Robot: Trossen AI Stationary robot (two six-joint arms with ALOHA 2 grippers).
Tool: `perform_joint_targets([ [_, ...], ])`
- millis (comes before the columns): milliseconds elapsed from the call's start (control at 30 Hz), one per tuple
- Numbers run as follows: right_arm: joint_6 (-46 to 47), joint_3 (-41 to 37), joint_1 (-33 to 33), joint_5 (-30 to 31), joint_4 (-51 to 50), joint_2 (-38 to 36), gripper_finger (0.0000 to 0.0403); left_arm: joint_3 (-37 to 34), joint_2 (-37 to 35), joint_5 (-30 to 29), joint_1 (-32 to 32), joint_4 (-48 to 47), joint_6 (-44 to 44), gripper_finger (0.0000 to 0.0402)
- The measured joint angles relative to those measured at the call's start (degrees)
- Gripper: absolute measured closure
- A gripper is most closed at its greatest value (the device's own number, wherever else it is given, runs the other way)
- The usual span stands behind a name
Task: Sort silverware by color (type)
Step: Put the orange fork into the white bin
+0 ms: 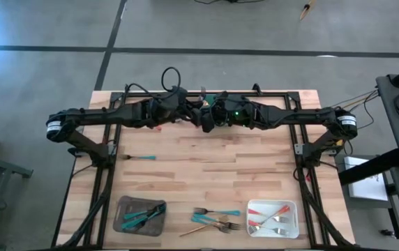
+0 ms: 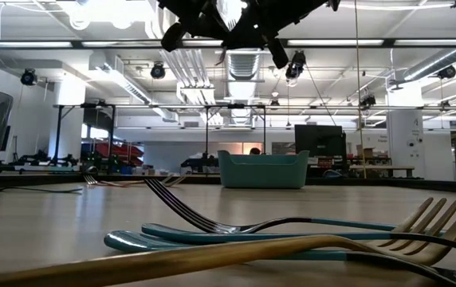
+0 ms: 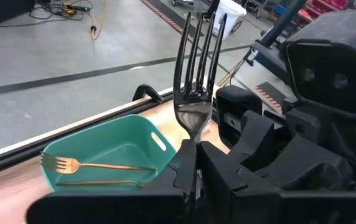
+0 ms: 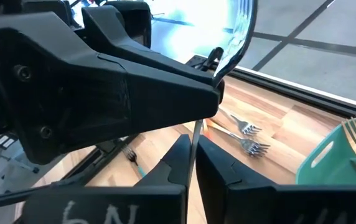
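On the left of the wooden tabletop [image 1: 206, 157], a teal-handled fork [image 1: 138, 158] lies alone, just inside the left frame leg. Nearer the front edge, the grey tray [image 1: 124, 224] holds a few teal-handled pieces [image 1: 144, 214].

Above the far middle of the tabletop the two arms meet. The left gripper [image 3: 195, 158] has its fingers closed on the neck of a metal fork [image 3: 196, 68], whose tines stand up beyond the fingertips. The right gripper [image 4: 192, 155] faces it, its fingers shut on a thin metal stem [image 4: 194, 138] that runs up to a shiny fork head [image 4: 237, 34]; whether both grippers hold the same piece I cannot tell.

Below them, at the front middle, a loose cluster of silverware [image 1: 215, 219] lies on the bare wood: teal-handled forks and a gold one crossing each other.

The green tray [image 3: 103, 152], at the tabletop's far edge, holds a gold fork [image 3: 94, 165].

At the front right, the white tray [image 1: 292, 226] holds red-handled pieces [image 1: 269, 215].
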Motion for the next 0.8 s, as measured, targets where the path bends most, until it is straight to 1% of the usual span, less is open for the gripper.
perform_joint_targets([
  [100,-0.3,0.1,0.0,0.0,-1.1,0.0,0.0394,0.0,-0.2,1.3,0.0,-1.2,1.0,0.0387],
  [267,-1.8,1.7,-0.1,-0.1,-5.3,0.1,0.0394,0.0,-0.7,5.1,0.0,-2.6,3.5,0.0352],
  [400,-3.6,4.7,-1.0,0.5,-13.9,-0.2,0.0394,0.0,-1.7,7.4,-0.1,-3.0,4.6,0.0323],
  [467,-5.4,6.9,-1.3,0.5,-20.8,-0.7,0.0394,0.0,-2.6,8.5,-0.2,-4.1,5.7,0.0313],
  [567,-7.1,11.3,-1.4,-1.7,-36.2,-1.6,0.0394,0.0,-4.6,9.0,-0.1,-7.9,7.9,0.0304],
  [667,-7.2,15.0,-1.1,-6.1,-51.4,-2.0,0.0394,0.0,-6.7,9.8,-0.1,-13.4,8.8,0.0302],
  [733,-6.9,16.3,0.1,-10.2,-58.8,-2.3,0.0394,0.0,-8.0,9.9,-0.1,-17.0,8.8,0.0302],
  [800,-6.4,16.6,2.2,-15.5,-64.2,-2.9,0.0394,0.0,-9.2,9.9,-0.1,-19.9,8.8,0.0302],
])
